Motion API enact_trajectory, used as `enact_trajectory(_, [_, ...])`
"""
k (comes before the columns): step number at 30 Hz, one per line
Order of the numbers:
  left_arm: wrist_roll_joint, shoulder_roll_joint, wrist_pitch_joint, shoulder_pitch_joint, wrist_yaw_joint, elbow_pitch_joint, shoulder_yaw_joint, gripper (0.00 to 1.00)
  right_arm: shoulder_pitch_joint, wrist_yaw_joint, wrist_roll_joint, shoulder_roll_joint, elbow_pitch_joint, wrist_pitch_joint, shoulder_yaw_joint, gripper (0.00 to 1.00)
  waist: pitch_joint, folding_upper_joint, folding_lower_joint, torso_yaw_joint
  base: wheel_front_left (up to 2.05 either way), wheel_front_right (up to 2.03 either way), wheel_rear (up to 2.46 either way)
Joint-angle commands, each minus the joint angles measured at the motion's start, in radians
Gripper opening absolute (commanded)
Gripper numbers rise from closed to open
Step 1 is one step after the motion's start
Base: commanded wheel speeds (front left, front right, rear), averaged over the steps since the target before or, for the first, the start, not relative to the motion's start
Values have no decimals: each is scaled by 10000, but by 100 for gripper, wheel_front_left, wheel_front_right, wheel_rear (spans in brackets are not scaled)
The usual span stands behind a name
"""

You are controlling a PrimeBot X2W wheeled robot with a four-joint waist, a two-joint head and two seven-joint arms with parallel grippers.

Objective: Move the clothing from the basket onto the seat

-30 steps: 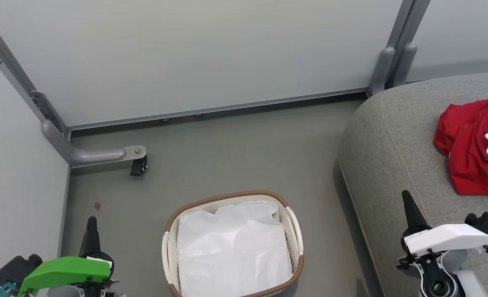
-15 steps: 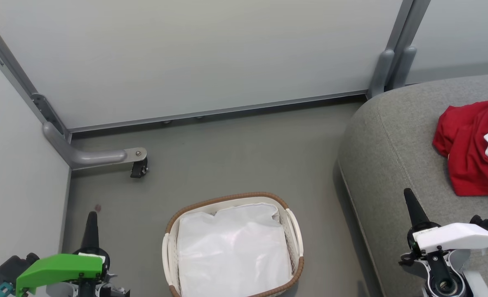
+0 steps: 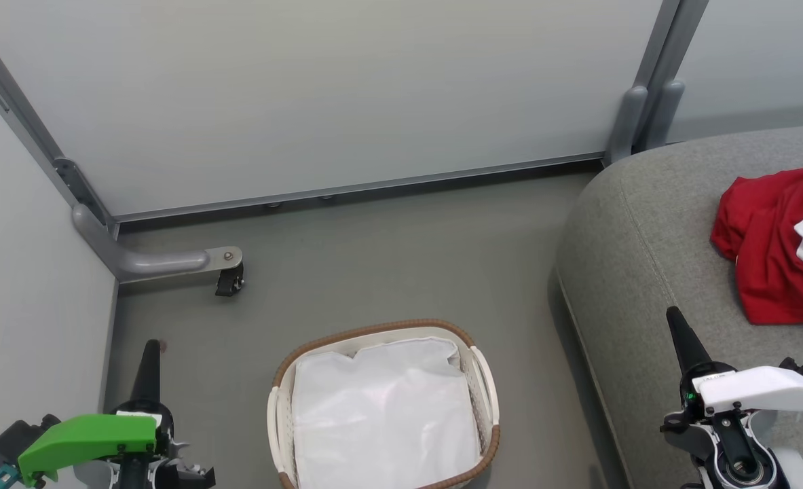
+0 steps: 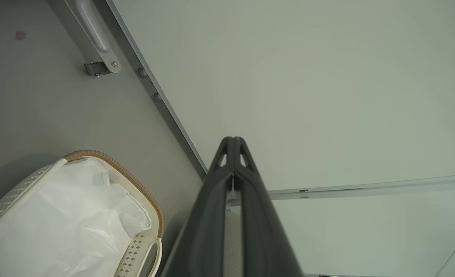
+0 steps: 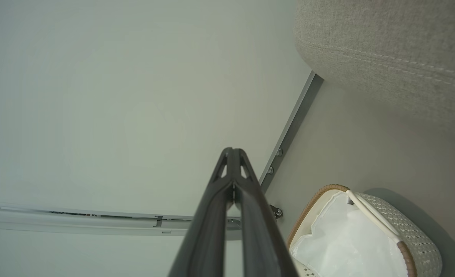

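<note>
The clothing lies on the seat, ahead and right of my right end effector. The basket, between it and the left end effector, holds its liner. Both end effectors are clenched and empty. I judge the task done.

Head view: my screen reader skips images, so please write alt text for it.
Red clothing lies on the grey sofa at right, while the laundry basket on the floor holds just its white liner. The left gripper and right gripper sit low at the corners, fingers shut, holding nothing.
</note>
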State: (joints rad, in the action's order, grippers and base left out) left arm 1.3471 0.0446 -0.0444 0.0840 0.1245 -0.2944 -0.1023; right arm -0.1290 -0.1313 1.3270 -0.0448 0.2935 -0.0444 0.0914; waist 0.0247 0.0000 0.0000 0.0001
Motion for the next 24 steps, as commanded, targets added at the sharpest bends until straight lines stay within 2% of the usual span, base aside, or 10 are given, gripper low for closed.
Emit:
enact_trajectory(1, [239,75,-81,249,77,117,-57,0,100,7,255,-60,-127,-73,54,0,-8,0,0,0,0,0,0])
enact_trajectory(24, [1953,83,-530,292,78,402,-118,0,208,6,2091,-76,-408,-537,188,0,-145,0,0,0,0,0,0])
